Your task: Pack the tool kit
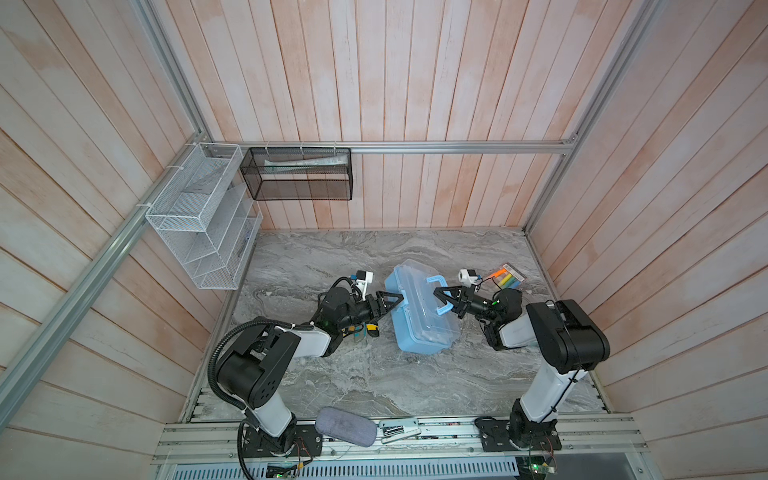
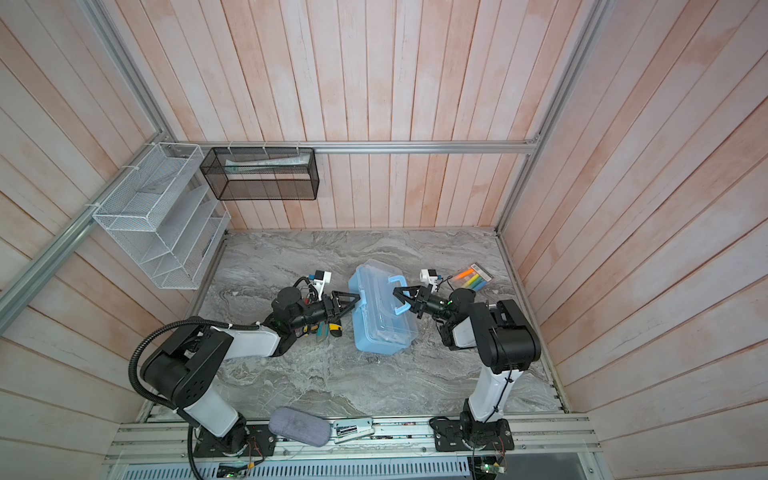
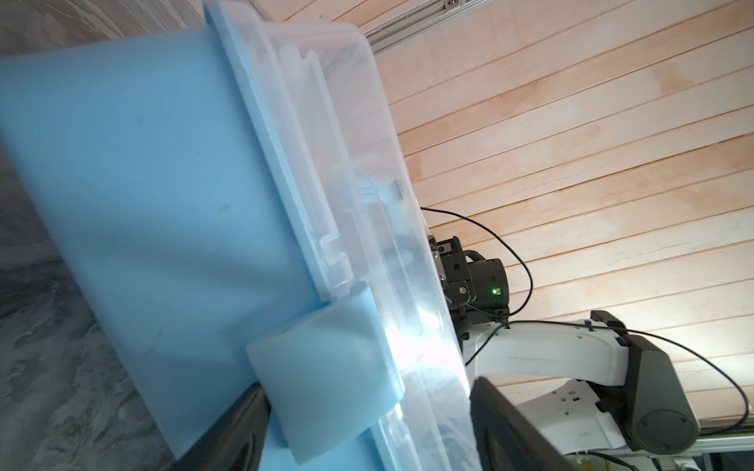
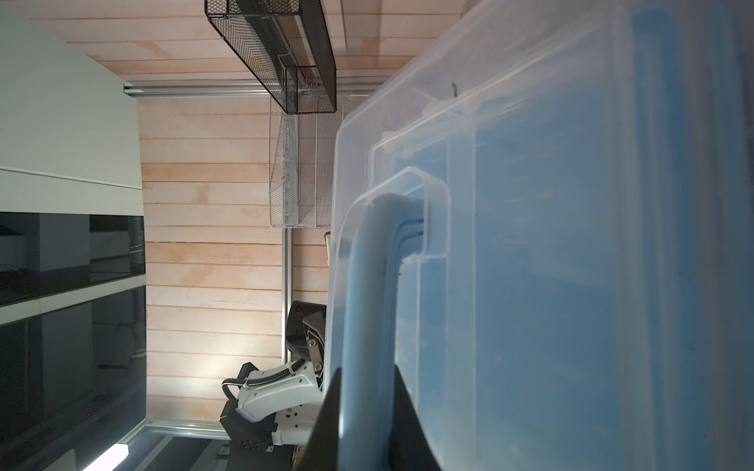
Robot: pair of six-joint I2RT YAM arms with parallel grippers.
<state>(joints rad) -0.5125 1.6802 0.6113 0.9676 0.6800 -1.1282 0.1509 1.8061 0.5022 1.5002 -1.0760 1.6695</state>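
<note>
While nothing looked packed yet, the step in hand seemed to be freeing the latch so the lid could lift. Bottom centre of both top views: a grey pouch (image 1: 345, 426) and a flat white item (image 1: 400, 430) at the near edge of the table (image 1: 374, 374), label too small to read. Centre left, loose tools (image 1: 365, 330) with yellow-black grips lay under the left arm (image 1: 307, 340), outside the box. The left gripper (image 1: 397, 302) stood jaws apart, straddling the blue latch (image 3: 326, 375), one finger seemingly touching it. The tool kit box (image 1: 419, 332) sat mid-table, skewed, clear lid (image 2: 382, 316) down. The right gripper (image 1: 441, 297) was clamped on the blue handle (image 4: 367, 285). My read: hook the latch's free lip and pry outward, right gripper only steadying, no upward pull until it popped. Right of centre, the marker pack (image 1: 508, 277) showed a barcode strip, text unreadable. No brand seen on the box.
</note>
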